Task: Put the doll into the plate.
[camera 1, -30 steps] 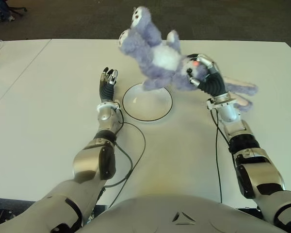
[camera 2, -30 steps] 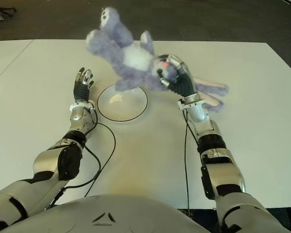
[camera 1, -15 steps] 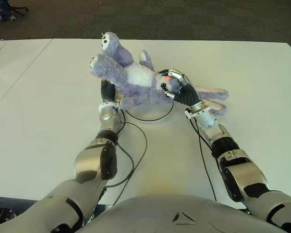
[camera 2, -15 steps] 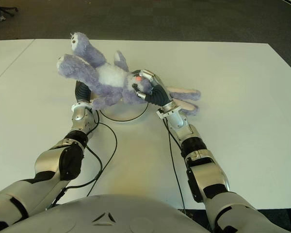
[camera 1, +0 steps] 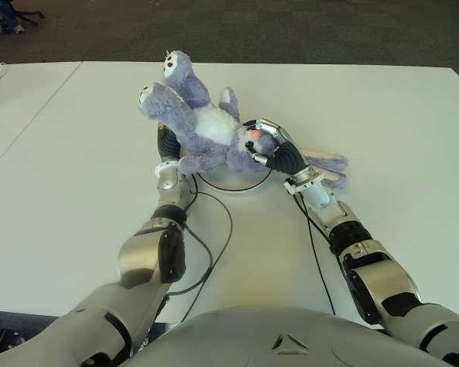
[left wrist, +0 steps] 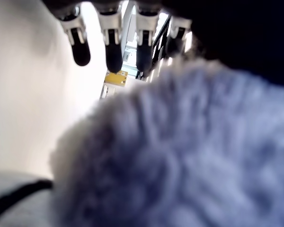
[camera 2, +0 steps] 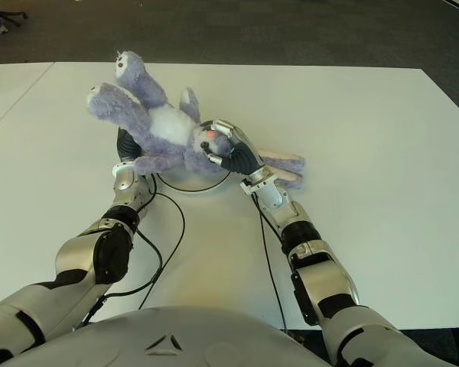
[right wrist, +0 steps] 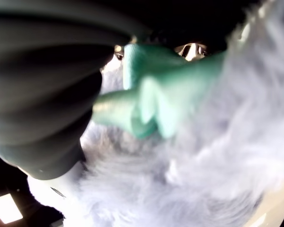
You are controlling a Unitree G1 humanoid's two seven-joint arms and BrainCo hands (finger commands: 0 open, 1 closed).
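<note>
Right hand (camera 1: 264,144) lowers the purple doll (camera 1: 203,131) over the white plate (camera 1: 237,183), its fingers clenched around the head.

Left hand (camera 1: 167,145), fingers released and straight, shows under the doll's body; next move likely calls for letting go.

Right hand (camera 1: 266,144) fingers curled closed; left hand (left wrist: 123,33) fingers extended.

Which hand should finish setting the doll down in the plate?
The right hand. It already grips the doll by the head, directly over the plate. The left hand shows at the plate's left edge, under the doll's leg, fingers straight and holding nothing.
</note>
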